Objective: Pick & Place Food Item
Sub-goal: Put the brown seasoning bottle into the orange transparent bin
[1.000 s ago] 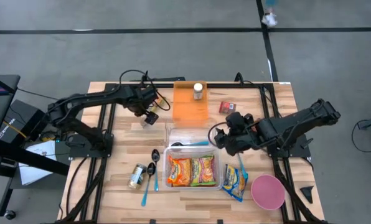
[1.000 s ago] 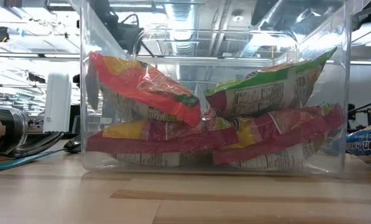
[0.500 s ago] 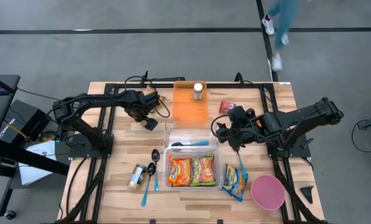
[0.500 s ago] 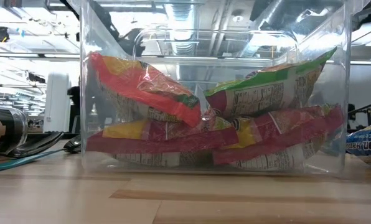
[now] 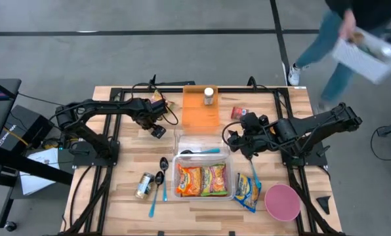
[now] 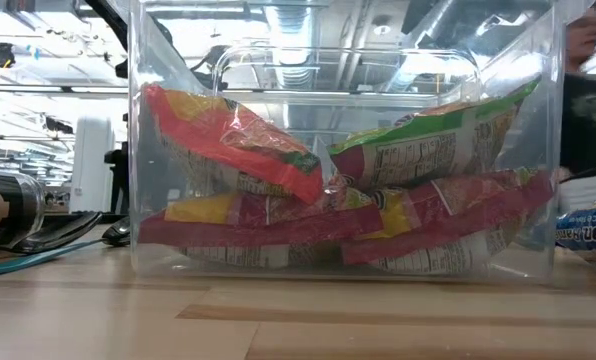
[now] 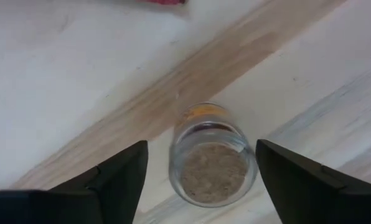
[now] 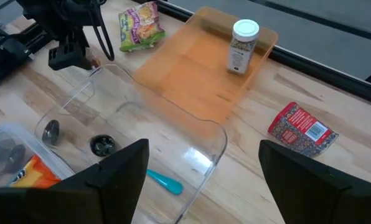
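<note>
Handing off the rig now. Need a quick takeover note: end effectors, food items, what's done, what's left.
Left end effector: open, straddling a small jar standing on the table, not gripping.
Right end effector: open, empty, beside the clear tub.
Done: noodle packets in the clear bin.
Left: grasp and place the jar; red packet and snack bag lie loose.

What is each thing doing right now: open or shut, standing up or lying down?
left pincer: open, over the jar.
jar: upright on the table.
right pincer: open, holding nothing.
shaker: upright, lid on, in the orange tray.
can: lying on its side.
noodle bin: no lid, packets inside.
red box: lying flat.
</note>
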Tool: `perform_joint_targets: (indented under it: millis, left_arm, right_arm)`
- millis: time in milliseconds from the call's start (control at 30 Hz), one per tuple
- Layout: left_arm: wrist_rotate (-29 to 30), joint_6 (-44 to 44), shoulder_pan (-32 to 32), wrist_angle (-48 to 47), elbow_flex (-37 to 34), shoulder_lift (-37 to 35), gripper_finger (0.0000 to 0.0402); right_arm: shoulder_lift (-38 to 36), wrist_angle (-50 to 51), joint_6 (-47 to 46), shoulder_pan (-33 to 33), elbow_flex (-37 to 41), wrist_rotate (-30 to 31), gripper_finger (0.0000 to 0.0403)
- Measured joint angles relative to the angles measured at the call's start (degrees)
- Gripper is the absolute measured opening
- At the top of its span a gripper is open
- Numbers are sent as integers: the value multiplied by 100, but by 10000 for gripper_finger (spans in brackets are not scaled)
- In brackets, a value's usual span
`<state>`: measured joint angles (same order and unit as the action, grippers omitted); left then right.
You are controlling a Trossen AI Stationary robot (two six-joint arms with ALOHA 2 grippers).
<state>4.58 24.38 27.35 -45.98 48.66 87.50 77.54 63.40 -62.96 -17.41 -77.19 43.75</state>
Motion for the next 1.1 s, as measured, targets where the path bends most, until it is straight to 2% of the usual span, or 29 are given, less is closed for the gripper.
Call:
perform_joint_targets:
  millis: [133,333,367,567,733,933,1100]
  left_arm:
    - [4,4,0,0,0,0,257]
    - [-53,17,0,-22,4,-7,173]
    - [-78,27,-1,-21,4,-10,169]
    - [-167,10,-41,-84,8,-91,169]
    - [-192,-42,-76,-520,383,-375,169]
    - [-177,-48,-74,-1413,1392,-836,169]
    - [-160,-22,-74,-1982,2502,-884,169]
  right_arm:
    - [0,1,0,0,0,-1,299]
    - [0,2,0,0,1,-2,299]
    - [0,0,0,0,0,-2,299]
    - [0,2,2,0,0,-2,299]
    - [2,45,63,0,2,-3,299]
    - [2,64,141,-1,1,-2,299]
    - [2,63,195,31,0,-2,299]
